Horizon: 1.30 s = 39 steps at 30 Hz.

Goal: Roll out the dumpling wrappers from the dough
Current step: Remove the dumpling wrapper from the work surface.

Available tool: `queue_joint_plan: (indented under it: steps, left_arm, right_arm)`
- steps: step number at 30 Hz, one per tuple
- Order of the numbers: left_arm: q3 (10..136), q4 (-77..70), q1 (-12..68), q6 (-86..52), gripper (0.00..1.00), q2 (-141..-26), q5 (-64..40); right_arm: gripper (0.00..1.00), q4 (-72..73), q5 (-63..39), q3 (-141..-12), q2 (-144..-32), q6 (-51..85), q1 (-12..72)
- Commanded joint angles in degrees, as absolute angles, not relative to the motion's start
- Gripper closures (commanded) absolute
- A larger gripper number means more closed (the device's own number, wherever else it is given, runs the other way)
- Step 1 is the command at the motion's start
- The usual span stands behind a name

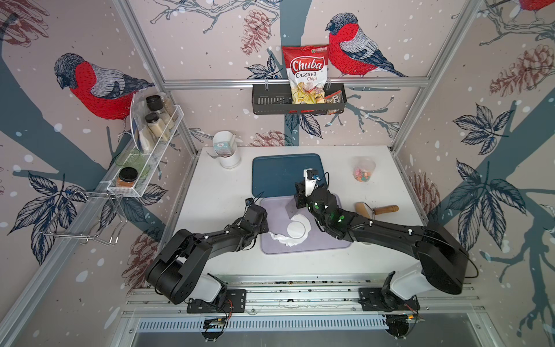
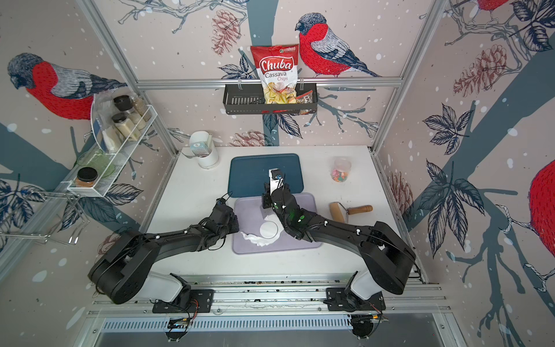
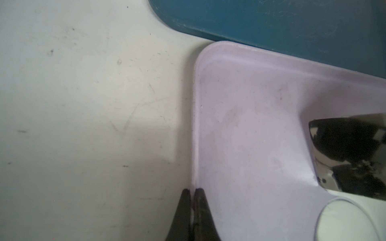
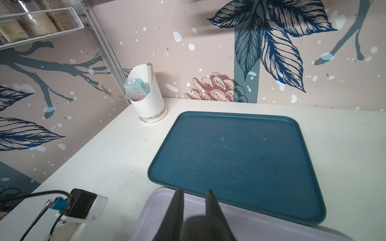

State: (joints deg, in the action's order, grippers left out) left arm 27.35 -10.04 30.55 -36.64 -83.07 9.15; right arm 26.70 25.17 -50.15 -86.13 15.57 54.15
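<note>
Your left gripper (image 3: 193, 191): shut on lilac tray (image 3: 250, 146) rim, likely steadying it. Your right gripper (image 4: 194, 191): narrowly parted, clamping metal spatula (image 3: 344, 150); wrapper (image 1: 296, 229) lies behind its fingertips.

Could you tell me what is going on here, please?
The left gripper is shut on the lilac tray's rim. The right gripper holds a metal spatula over the tray. One round wrapper lies cut out, with scrap dough around it. The roller lies aside on the table.
</note>
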Motion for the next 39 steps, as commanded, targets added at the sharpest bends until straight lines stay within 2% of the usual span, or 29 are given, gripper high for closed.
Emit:
queue_joint_plan:
  steps: [1, 18, 25, 31, 39]
  left_arm:
    - [27.19, -4.27, 30.36, -35.94, 1.00, -83.12, 8.64]
    - [26.81, -3.87, 30.35, -36.39, 1.00, -82.79, 9.09]
    - [26.73, -4.61, 30.35, -36.32, 1.00, -82.93, 8.46]
    - [26.63, -5.49, 30.35, -36.11, 1.00, -83.10, 7.33]
    - [26.48, -5.52, 30.41, -35.98, 1.00, -83.11, 7.21]
  right_arm:
    - [1.00, 20.91, 28.54, -47.70, -84.58, 14.08, 52.96]
    - [1.00, 15.12, 37.94, -38.39, -74.77, 13.28, 46.57]
    - [1.00, 11.93, 41.43, -39.44, -72.07, 12.50, 45.50]
    - [1.00, 13.43, 41.26, -46.49, -69.77, 9.80, 49.83]
    - [1.00, 16.85, 36.48, -52.80, -77.53, 10.37, 54.69]
